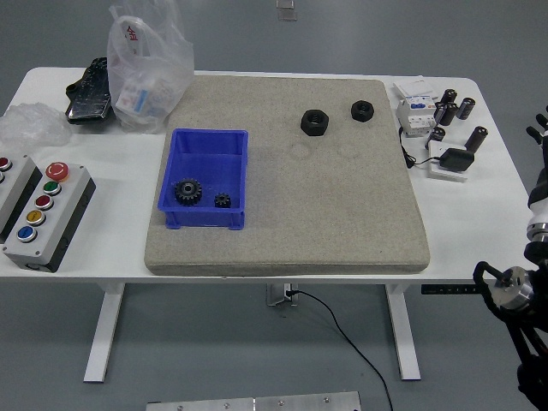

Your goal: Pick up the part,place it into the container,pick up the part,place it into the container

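Right robot hand [541,137] barely in frame at desk [479,205] edge — grip state unclear; long reach could knock nuts [315,122] off-target.

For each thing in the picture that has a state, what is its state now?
Blue bin: open top, holds two gears.
Large gear: flat in the bin.
Small gear: flat in the bin, beside the large gear.
Large nut: on the mat, outside the bin.
Small nut: on the mat, outside the bin.
Right robot hand: at the right edge, holding nothing visible.
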